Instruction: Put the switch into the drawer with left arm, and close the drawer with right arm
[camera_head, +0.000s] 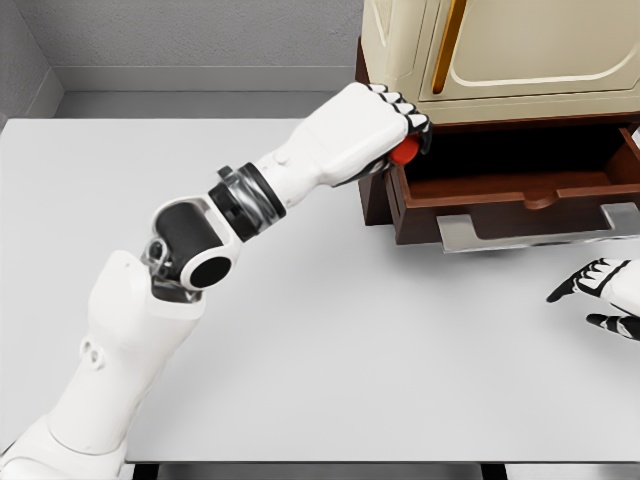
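While left hand (385, 125) is held at left front corner of open drawer (520, 195), fingers are curled tight around red object, judged to be switch (405, 150); only small red patch is seen under fingertips. Step in hand is judged as carry-over into drawer, release not yet made. Next move calls for hand to be brought over drawer cavity and fingers opened. Drawer interior: dark, nothing seen inside. Right hand (605, 295) is rested on table (320, 350) below drawer handle (540, 230), fingers loosely spread, nothing held. Cabinet (500, 50) door above is closed.
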